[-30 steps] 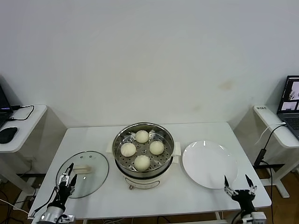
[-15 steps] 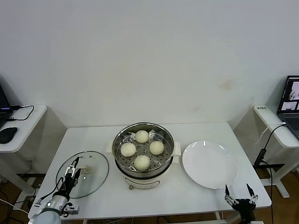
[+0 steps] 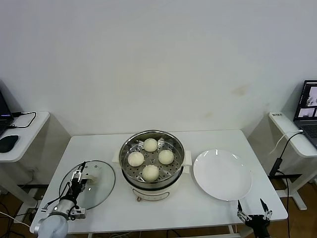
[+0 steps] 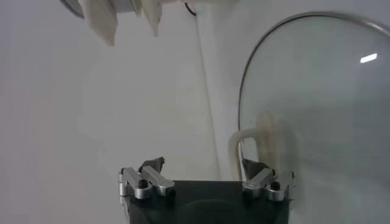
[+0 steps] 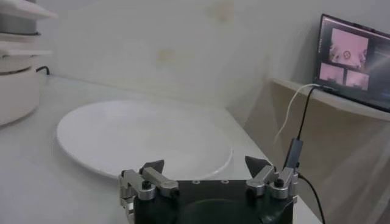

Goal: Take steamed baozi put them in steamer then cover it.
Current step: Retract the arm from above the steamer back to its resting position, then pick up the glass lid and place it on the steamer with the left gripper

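Note:
Several cream-white steamed baozi (image 3: 150,172) lie on the perforated tray inside the steel steamer (image 3: 174,147) at the table's middle; it stands uncovered. Its glass lid (image 3: 101,188) lies flat on the table to the left. My left gripper (image 3: 79,175) hovers over the lid's middle, open, beside the cream handle (image 3: 92,178). In the left wrist view the lid (image 4: 323,109) fills one side, and the handle (image 4: 251,137) sits just ahead of one fingertip of the left gripper (image 4: 202,165). My right gripper (image 3: 253,211) waits open at the table's front right edge.
A flat white plate (image 3: 222,174) lies right of the steamer, also seen ahead of the right gripper (image 5: 204,164) as a plate (image 5: 140,137) with nothing on it. Side desks stand at both sides; a laptop (image 5: 356,58) and cable are on the right one.
My left gripper has moved forward over the glass lid, closer to its handle. My right gripper has dropped back toward the table's front edge. The baozi and lid have not moved.

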Robot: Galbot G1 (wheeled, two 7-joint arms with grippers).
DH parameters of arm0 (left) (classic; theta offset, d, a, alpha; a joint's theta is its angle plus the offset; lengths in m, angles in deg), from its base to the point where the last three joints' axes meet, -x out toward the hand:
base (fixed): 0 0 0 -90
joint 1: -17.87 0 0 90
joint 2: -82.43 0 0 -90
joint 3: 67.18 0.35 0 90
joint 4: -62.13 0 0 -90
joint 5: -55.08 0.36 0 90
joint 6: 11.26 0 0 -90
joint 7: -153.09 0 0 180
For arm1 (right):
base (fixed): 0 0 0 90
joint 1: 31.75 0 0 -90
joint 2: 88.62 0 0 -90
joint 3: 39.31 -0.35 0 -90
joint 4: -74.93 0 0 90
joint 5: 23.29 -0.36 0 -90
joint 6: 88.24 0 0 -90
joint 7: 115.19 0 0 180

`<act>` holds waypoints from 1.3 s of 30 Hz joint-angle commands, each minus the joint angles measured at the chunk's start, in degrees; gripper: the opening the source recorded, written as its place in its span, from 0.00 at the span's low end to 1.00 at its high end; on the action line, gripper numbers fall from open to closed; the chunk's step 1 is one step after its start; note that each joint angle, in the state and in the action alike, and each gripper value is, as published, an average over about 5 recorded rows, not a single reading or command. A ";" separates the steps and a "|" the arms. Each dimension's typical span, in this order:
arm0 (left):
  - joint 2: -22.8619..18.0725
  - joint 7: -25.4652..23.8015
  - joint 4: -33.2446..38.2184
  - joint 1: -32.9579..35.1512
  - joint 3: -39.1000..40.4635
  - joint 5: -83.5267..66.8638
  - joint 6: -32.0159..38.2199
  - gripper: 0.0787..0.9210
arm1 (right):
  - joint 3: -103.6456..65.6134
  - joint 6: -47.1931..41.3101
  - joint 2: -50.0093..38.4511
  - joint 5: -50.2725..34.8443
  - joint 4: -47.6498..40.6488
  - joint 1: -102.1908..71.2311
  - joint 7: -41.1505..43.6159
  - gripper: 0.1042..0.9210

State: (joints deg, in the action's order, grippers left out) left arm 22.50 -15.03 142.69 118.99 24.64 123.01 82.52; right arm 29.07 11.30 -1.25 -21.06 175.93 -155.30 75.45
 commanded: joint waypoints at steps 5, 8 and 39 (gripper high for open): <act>-0.08 -0.53 -3.02 -1.94 0.92 -1.75 0.55 0.69 | 0.22 0.15 0.15 0.57 -0.24 -0.20 0.00 0.88; -0.15 -0.53 -3.79 -2.04 0.98 -2.12 0.65 0.59 | 0.27 0.18 0.15 0.71 -0.18 -0.23 0.01 0.88; 3.81 -8.75 30.64 12.22 -10.46 -16.60 -21.66 0.07 | 4.56 2.98 -2.47 2.99 2.57 -3.75 -0.58 0.88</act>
State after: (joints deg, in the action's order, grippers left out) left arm 24.58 -17.47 156.79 126.34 18.40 114.00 73.29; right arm 32.58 13.04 -2.78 -18.62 178.05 -157.68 75.09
